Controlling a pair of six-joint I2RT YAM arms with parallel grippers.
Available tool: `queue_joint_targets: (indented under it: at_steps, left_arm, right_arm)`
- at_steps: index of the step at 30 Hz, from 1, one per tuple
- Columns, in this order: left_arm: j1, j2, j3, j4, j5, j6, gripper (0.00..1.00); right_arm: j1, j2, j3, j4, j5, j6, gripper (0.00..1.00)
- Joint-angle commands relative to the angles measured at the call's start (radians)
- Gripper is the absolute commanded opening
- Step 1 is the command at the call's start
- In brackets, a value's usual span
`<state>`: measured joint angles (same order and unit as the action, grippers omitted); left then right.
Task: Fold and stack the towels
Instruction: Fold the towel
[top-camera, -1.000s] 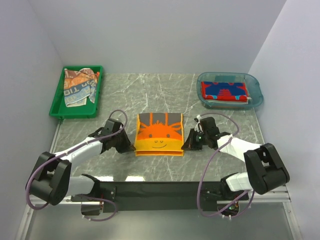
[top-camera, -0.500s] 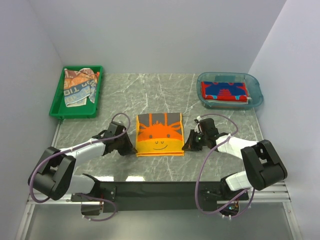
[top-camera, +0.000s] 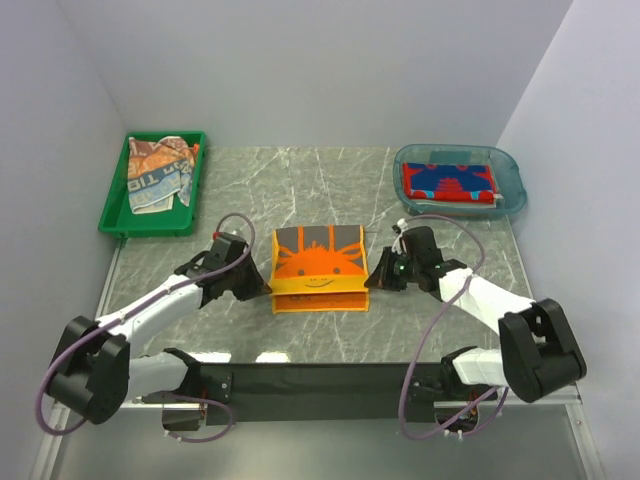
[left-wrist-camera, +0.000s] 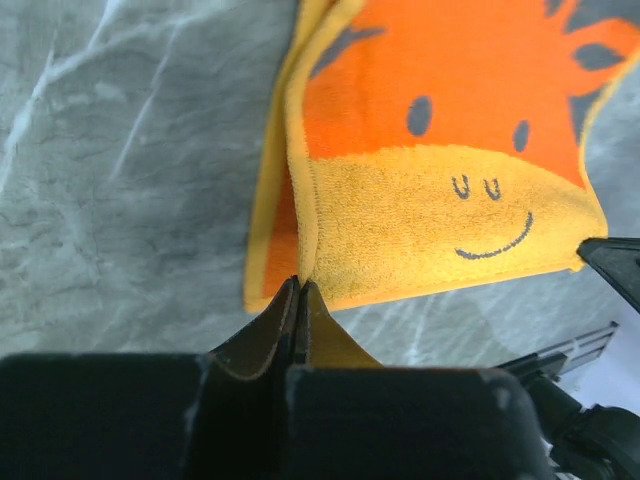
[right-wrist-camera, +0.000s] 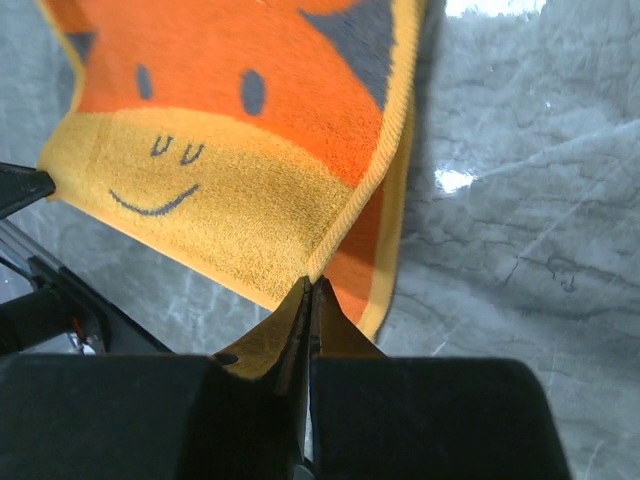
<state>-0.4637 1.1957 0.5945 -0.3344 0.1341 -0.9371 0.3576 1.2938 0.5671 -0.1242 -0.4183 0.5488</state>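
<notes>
Left gripper (top-camera: 262, 289): clamped all the way down, tips pinching the near-left corner of the orange towel (top-camera: 318, 262). In the left wrist view the two fingers (left-wrist-camera: 270, 330) meet with no gap and the hem goes in right at the tip. It grips the face layer only (a second layer shows beside it, lower, on the marble).

Right gripper (top-camera: 374, 283): same thing on the near-right corner. In the right wrist view the fingers (right-wrist-camera: 288, 325) are pressed flat together with the yellow hem caught at the very tip. Here too another orange layer sits underneath, outside the pinch.

So both effectors are grasping cloth, one corner each, level with each other on opposite sides of the towel.

The orange towel sits mid-table (top-camera: 300, 180) between the two arms, cartoon face up with the smile toward the bases. It's doubled over, and the near edge of the top layer looks raised a little. I can't tell how far from the overhead view.

The other towels are well away from both grippers:
- The red towel (top-camera: 448, 182) lies flat in the blue tub (top-camera: 512, 168) at far right.
- The crumpled towels (top-camera: 158, 172) are in the green tray (top-camera: 112, 210) at far left.
</notes>
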Motion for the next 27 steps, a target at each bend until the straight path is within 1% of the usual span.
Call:
queue_joint_targets:
  at_steps: [1, 5, 8, 11, 14, 17, 22, 27]
  left_arm:
    - [-0.004, -0.050, 0.039, -0.081, -0.041, 0.015, 0.01]
    - [-0.026, -0.071, 0.015, -0.075, -0.019, -0.006, 0.01]
    - [-0.042, -0.062, -0.024, -0.049, -0.027, -0.019, 0.01]
    - [-0.043, -0.022, -0.065, 0.004, -0.022, -0.028, 0.01]
    - [-0.044, 0.036, -0.090, 0.046, -0.024, -0.032, 0.01]
    - [-0.053, 0.080, -0.099, 0.075, -0.033, -0.032, 0.01]
    - [-0.069, 0.111, -0.113, 0.098, -0.042, -0.040, 0.01]
    - [-0.075, 0.099, -0.127, 0.090, -0.051, -0.045, 0.01]
  right_arm:
    - [0.001, -0.071, 0.033, -0.061, 0.042, -0.023, 0.00]
    - [0.003, -0.105, 0.013, -0.083, 0.046, -0.020, 0.00]
    - [0.003, -0.111, -0.021, -0.062, 0.047, -0.010, 0.00]
    - [0.000, -0.073, -0.053, -0.020, 0.050, -0.004, 0.00]
    - [0.003, 0.011, -0.078, 0.030, 0.047, 0.003, 0.01]
    - [0.003, 0.044, -0.098, 0.069, 0.030, 0.011, 0.02]
    - [0.006, 0.053, -0.105, 0.060, 0.045, -0.001, 0.02]
    - [0.004, 0.035, -0.122, 0.046, 0.047, -0.007, 0.04]
